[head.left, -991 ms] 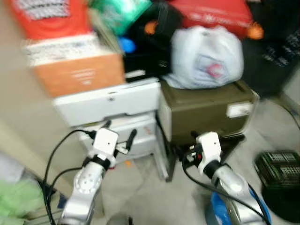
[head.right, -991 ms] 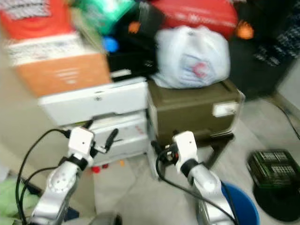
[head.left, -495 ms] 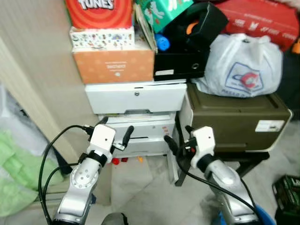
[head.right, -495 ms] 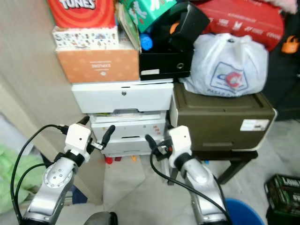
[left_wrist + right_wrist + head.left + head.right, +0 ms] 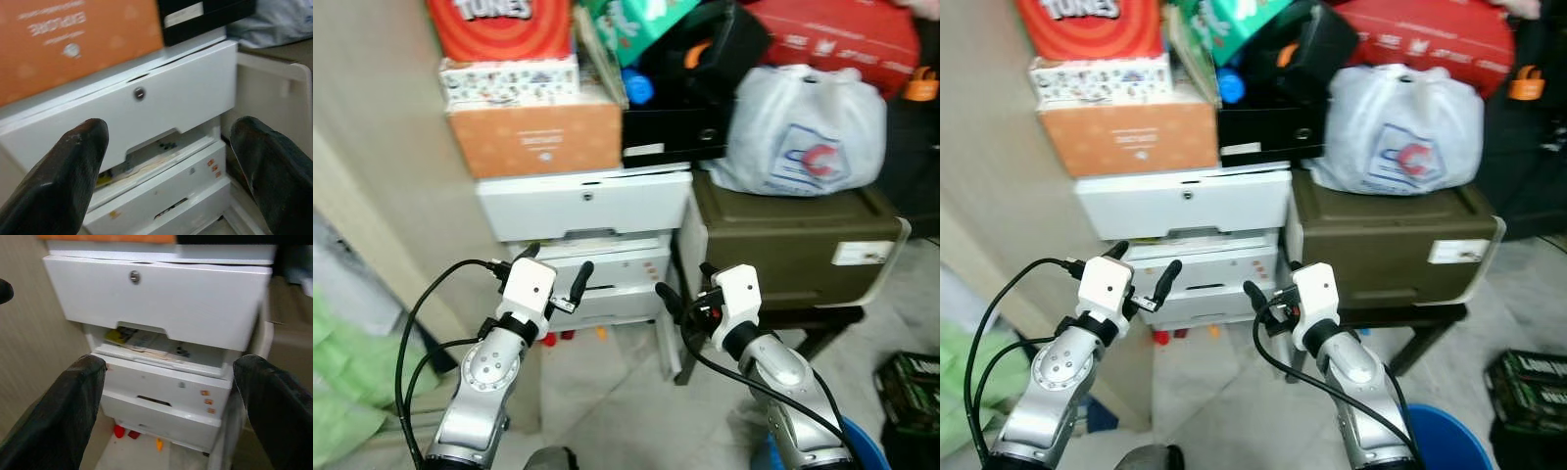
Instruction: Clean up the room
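A white drawer unit (image 5: 587, 204) stands against the wall straight ahead. Its top drawer (image 5: 161, 298) sits slightly pulled out, and papers (image 5: 144, 341) show in the gap below it. Small red and orange bits (image 5: 570, 335) lie on the floor at its foot. My left gripper (image 5: 556, 264) and right gripper (image 5: 685, 284) are held up side by side in front of the drawers, a short way off. Both are open and hold nothing. Through the wrist views the wide-spread left gripper (image 5: 166, 161) and right gripper (image 5: 166, 401) frame the drawer fronts.
An olive box (image 5: 788, 235) on a dark stand is right of the drawers, with a white plastic bag (image 5: 803, 132) on top. An orange box (image 5: 533, 137) and black box (image 5: 675, 127) are stacked on the drawers. A blue bucket (image 5: 1440, 441) and black crate (image 5: 911, 382) stand low right, green cloth (image 5: 342, 372) low left.
The head view swung left from the blurred frame a second ago, then drifted slightly back right. Both arms moved along with the view with fingers spread.
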Available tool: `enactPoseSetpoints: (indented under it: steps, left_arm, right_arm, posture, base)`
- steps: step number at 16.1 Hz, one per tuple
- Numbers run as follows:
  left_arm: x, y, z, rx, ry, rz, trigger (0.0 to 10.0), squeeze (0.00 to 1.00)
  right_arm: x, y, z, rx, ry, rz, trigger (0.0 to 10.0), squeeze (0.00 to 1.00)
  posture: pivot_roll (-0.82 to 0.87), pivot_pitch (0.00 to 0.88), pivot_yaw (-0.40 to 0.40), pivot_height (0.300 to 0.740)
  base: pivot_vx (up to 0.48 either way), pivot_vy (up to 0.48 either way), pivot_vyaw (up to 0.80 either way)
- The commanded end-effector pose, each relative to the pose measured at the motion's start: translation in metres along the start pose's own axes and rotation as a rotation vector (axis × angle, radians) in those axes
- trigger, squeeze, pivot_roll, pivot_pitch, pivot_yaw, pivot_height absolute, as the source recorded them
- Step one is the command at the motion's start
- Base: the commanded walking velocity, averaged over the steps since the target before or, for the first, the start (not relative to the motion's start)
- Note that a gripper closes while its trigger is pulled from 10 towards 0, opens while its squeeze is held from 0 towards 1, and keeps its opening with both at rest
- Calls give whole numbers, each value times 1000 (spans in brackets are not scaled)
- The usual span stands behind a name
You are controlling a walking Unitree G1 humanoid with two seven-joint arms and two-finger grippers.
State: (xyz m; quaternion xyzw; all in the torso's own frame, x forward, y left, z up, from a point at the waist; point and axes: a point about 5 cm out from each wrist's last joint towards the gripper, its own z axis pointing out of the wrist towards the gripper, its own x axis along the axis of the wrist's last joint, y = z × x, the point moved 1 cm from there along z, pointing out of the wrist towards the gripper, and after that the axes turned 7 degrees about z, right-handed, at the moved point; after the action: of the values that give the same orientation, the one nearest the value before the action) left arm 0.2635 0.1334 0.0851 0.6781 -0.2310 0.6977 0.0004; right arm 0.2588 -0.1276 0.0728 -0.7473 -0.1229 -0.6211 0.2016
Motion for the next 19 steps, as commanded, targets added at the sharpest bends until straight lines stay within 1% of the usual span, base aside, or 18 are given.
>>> enactPoseSetpoints:
  steps: [1, 5, 6, 9, 19]
  left_arm:
    - [2, 1, 2, -1, 3, -1, 10000, 0]
    - [4, 0, 2, -10, 14, -6, 10000, 0]
    - [4, 1, 2, -11, 14, -4, 10000, 0]
    - [4, 1, 3, -17, 15, 1, 10000, 0]
    - [6, 2, 2, -6, 22, 21, 10000, 0]
  right_arm:
    - [1, 1, 0, -1, -2, -8, 10000, 0]
    - [0, 0, 0, 3, -3, -9, 10000, 0]
    - [0, -1, 0, 9, -3, -23, 10000, 0]
    - [-1, 0, 0, 2, -3, -12, 10000, 0]
    - [-3, 0, 1, 3, -14, -20, 10000, 0]
  posture:
    - [-70, 0, -1, 740]
    - [-70, 0, -1, 740]
    - [-70, 0, -1, 740]
    - [-70, 0, -1, 740]
    - [-63, 0, -3, 740]
  base:
    - [0, 0, 0]
    - [0, 0, 434]
    - [0, 0, 800]
    - [0, 0, 800]
    - [0, 0, 800]
